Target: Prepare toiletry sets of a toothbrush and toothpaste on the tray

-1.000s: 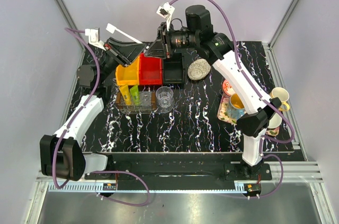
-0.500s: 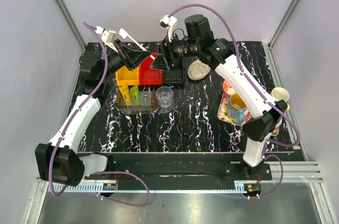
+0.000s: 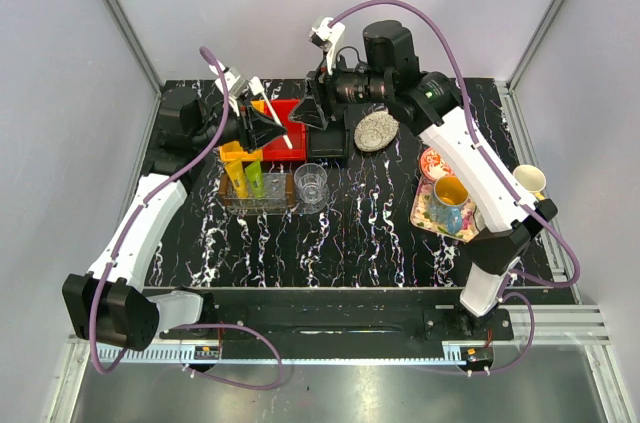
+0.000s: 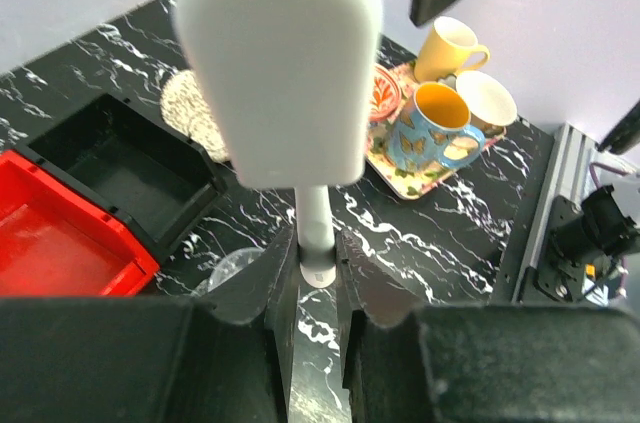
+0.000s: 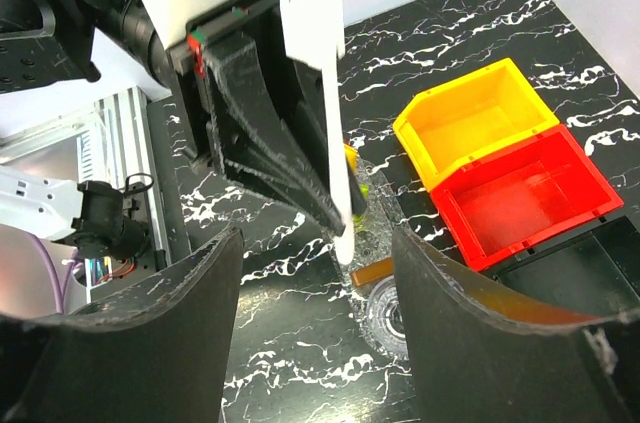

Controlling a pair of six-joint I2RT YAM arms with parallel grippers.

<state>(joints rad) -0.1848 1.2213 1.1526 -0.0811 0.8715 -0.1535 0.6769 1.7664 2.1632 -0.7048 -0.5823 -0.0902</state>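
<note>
At 11 o'clock on the worktop (image 3: 350, 228), the left gripper (image 4: 315, 283) pinched the toothbrush (image 4: 285, 63) only by its end, so the spread right gripper (image 3: 314, 112) could knock it loose.

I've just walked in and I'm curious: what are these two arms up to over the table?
The left arm's tool is gripping a white toothbrush and holds it in the air above the red bin. The right arm's tool is open and faces it close by, holding nothing. Below, on the clear tray, sit a yellow tube and a green tube of toothpaste, next to a clear cup. The toothbrush is not on the tray yet.
</note>
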